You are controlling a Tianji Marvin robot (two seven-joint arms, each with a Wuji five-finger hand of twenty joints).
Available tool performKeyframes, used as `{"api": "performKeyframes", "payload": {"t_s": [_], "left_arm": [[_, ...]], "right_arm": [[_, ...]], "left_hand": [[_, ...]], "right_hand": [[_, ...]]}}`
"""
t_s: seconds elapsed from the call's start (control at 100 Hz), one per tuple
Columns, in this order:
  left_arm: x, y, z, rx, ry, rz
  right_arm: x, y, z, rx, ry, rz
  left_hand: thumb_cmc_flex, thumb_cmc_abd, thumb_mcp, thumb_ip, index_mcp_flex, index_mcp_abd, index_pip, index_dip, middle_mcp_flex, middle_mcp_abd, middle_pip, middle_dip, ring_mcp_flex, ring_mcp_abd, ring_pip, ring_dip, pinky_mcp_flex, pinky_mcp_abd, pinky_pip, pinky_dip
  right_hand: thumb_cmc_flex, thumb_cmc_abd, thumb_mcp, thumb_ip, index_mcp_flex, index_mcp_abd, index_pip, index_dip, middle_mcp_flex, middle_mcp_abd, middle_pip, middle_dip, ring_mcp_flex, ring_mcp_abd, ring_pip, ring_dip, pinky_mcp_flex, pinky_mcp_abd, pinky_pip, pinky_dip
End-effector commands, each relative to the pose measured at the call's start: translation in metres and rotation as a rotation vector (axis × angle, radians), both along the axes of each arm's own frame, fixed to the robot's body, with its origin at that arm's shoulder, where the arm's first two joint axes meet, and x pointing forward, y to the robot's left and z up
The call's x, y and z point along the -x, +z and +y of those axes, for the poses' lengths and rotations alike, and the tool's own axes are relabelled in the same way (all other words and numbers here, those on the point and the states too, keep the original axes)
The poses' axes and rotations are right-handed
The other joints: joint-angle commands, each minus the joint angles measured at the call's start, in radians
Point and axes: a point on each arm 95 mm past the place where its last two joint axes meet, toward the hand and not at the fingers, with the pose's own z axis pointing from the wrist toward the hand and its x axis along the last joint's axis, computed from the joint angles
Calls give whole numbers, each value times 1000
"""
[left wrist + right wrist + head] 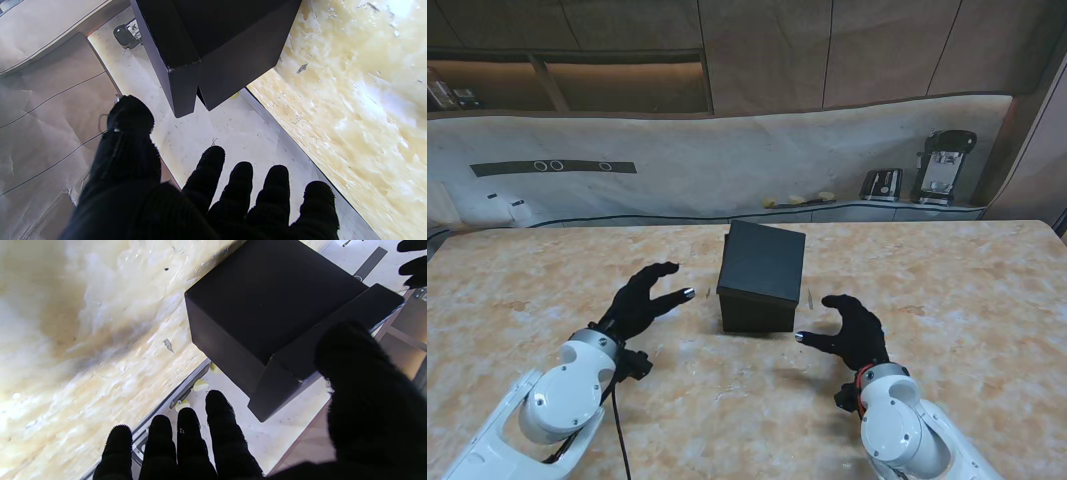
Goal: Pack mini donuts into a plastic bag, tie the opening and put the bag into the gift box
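Fingers (670,272) of the left hand (639,302) and of the right hand (855,332) are spread and hold nothing; each hand sits beside the black gift box (760,277), one on either side, apart from it, apparently placed to steady or release it. That box stands mid-counter with its lid tilted, not seated flat. No bag or donuts are visible; whether they are inside cannot be told. Marbled beige counter (947,280); a white covered ledge (727,160) and wood panelling lie farther from me.
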Motion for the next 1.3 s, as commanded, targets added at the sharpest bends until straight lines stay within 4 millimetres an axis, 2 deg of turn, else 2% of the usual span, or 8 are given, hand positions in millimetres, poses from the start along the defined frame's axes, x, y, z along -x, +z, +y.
{"api": "performKeyframes", "payload": {"t_s": [0.0, 0.27, 0.92, 1.08, 1.16, 1.29], "left_arm": [[3, -1, 0, -4, -8, 7], [3, -2, 6, -9, 3, 11], [5, -5, 9, -10, 12, 33], [5, -6, 9, -9, 12, 36], [5, -6, 9, -10, 12, 38], [5, -7, 9, -9, 14, 42]], "right_arm": [[-3, -2, 9, -14, 7, 15], [-23, 1, 21, -34, 2, 6], [-48, 4, 27, -40, 7, 3], [-51, 5, 27, -44, 31, 9], [-52, 5, 28, -41, 36, 10], [-53, 5, 28, -45, 36, 10]], "left_hand": [[15, 10, -6, 14, -17, -18, -14, -9, -19, -30, 5, 9, -17, -22, 10, 8, -13, 1, -9, 9], [15, 14, -7, 14, -18, -17, -10, -9, -20, -32, 6, 9, -17, -22, 11, 9, -14, -1, -9, 9], [19, 24, -7, 14, -20, -15, -7, -13, -21, -31, 4, 8, -19, -23, 12, 9, -13, -4, -8, 8], [19, 24, -8, 14, -18, -15, -6, -14, -20, -33, 4, 8, -19, -23, 12, 9, -12, -4, -8, 8], [19, 24, -8, 14, -17, -15, -6, -14, -20, -31, 4, 8, -17, -22, 13, 9, -12, -4, -8, 8], [21, 26, -7, 14, -16, -15, -6, -15, -20, -31, 5, 8, -18, -22, 12, 8, -13, -4, -9, 8]], "right_hand": [[-3, -2, -16, 1, 10, -12, -11, 16, 19, -21, -4, 19, 8, -32, -9, 14, -15, -9, 3, 22], [-7, 3, -21, 0, 8, -12, -6, 23, 19, -22, 2, 23, 9, -31, 1, 22, -12, -9, 3, 26], [54, -12, -16, 4, 49, -31, 28, 37, 19, -22, 28, 35, 10, -30, 33, 36, -7, -8, 0, 32], [153, -65, 80, 38, 67, -43, 52, 43, 18, -27, 41, 39, 10, -34, 52, 41, -8, -8, -1, 36], [150, -105, 213, 32, 76, -49, 60, 40, 18, -29, 40, 37, 9, -33, 59, 39, -7, -6, -3, 40], [147, -121, 270, 26, 91, -59, 69, 40, 19, -33, 41, 38, 10, -36, 63, 39, -10, -10, -5, 42]]}}
